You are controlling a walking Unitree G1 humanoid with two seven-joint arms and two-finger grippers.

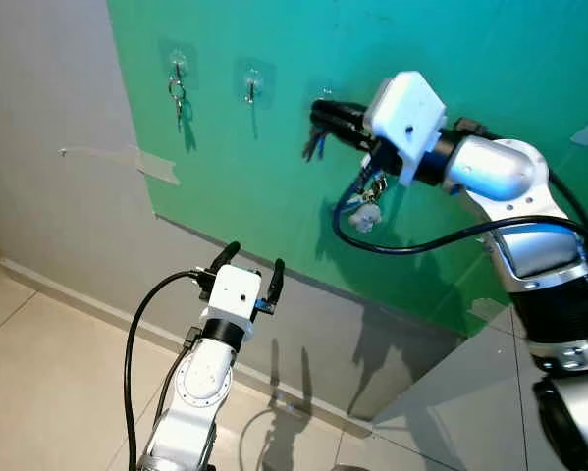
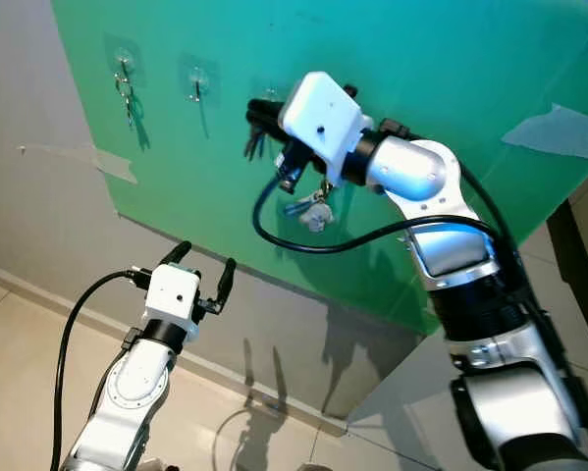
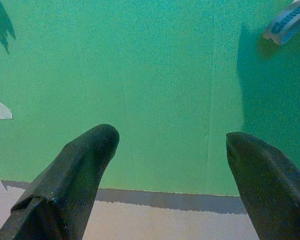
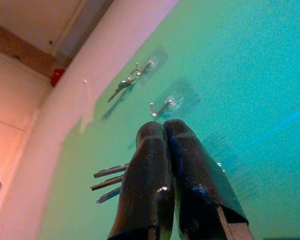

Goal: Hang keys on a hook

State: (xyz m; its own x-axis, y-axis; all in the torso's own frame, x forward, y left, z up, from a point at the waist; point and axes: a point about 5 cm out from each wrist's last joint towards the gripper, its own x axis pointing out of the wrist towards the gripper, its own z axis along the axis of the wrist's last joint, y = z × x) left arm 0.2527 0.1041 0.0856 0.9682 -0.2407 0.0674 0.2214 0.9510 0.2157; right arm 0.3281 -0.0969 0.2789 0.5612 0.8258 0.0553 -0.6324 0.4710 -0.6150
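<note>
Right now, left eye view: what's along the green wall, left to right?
Hook with keys already on it → bare hook → right gripper, shut on a bunch of keys, at the third hook → keychain charm dangling under its wrist.

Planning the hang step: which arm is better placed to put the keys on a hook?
Right. The right tool is shut on the keys, raised at the green board beside the free hook. The left tool is open, low and holds nothing.
</note>
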